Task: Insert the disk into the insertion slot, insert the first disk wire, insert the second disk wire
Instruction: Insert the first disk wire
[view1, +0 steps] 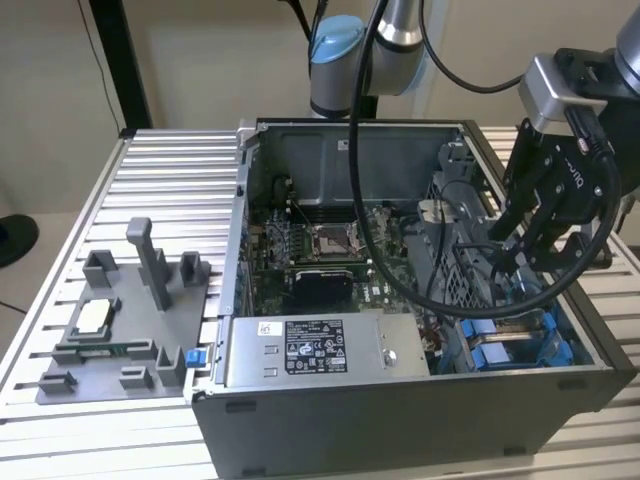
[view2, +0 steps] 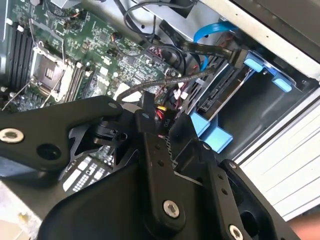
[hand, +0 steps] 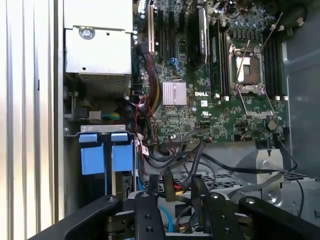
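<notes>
My gripper (hand: 175, 192) hangs among wires (hand: 170, 155) above the drive cage (view1: 455, 268). Whether my jaws pinch anything, I cannot tell

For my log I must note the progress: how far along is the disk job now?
Done, apparently: a disk sits in the insertion slot. In hand: the gripper is low among the wires by the cage. Left: I cannot tell whether either wire is plugged.
</notes>
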